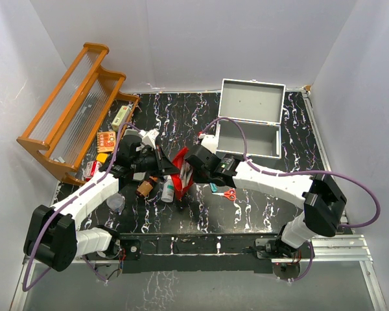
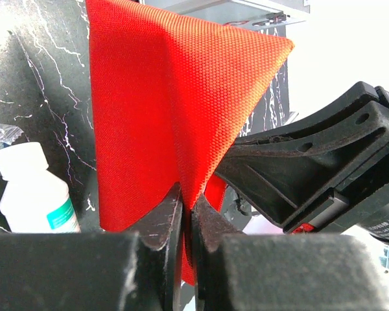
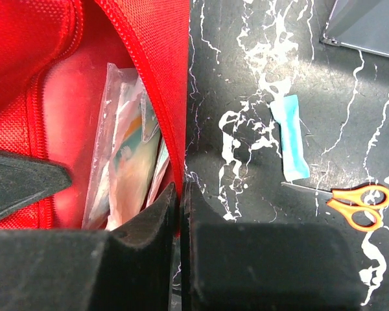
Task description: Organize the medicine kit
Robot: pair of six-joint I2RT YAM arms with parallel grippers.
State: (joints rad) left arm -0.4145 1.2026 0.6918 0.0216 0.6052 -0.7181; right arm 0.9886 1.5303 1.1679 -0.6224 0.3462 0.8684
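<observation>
left gripper (image 2: 187, 202): pinched on red pouch (image 2: 162, 97) | right gripper (image 3: 180, 194): pinched, seemingly same pouch's rim

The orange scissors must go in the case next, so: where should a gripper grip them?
The orange scissors lie flat on the table with the blades closed. Probably come straight down from above and pinch the neck where the blades meet the loops, which looks like their slimmest part.

On the black marbled desk (image 1: 259, 201) the two arms meet at a red pouch (image 1: 181, 162): the left fingers (image 1: 171, 170) at its left side, the right fingers (image 1: 190, 170) at its right. Behind, the medicine kit (image 1: 249, 103) stands open. A white bottle (image 1: 168, 190) and orange scissors (image 1: 229, 193) lie near the pouch.
</observation>
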